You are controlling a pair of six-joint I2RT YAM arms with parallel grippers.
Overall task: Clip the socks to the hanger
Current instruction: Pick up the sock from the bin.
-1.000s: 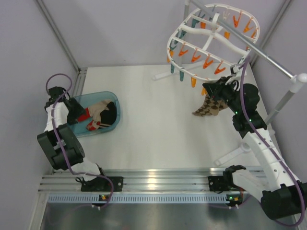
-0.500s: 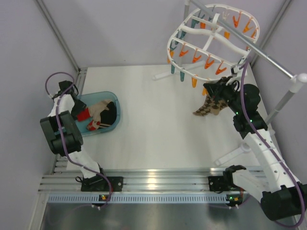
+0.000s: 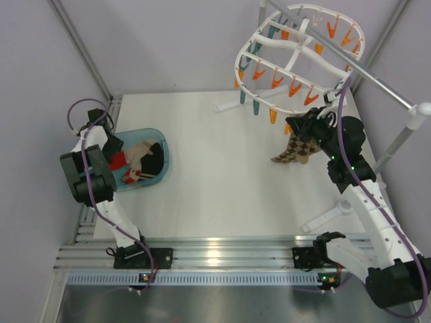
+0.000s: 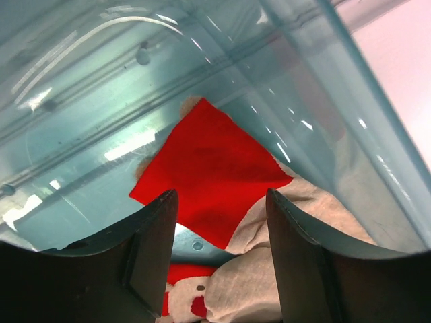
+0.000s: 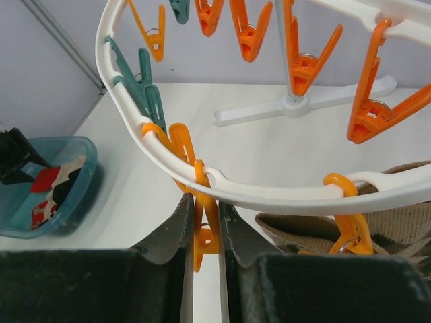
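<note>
socks (image 4: 215, 155) in blue tub (image 4: 101, 81) | left gripper (image 4: 219, 202) agape over them (empty) | right gripper (image 5: 205, 205) pinching hanger's (image 5: 283, 195) orange peg (image 5: 200, 176)

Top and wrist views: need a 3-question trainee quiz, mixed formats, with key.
1. True or false: the right fingers squeeze an orange peg on the hanger.
2. The socks lie: A in the teal bin; B on the hanger; C in the right fingers.
3. Fill in: the left fingers stand ___ over the socks' red end.
Key: 1 true; 2 A; 3 open.
</note>
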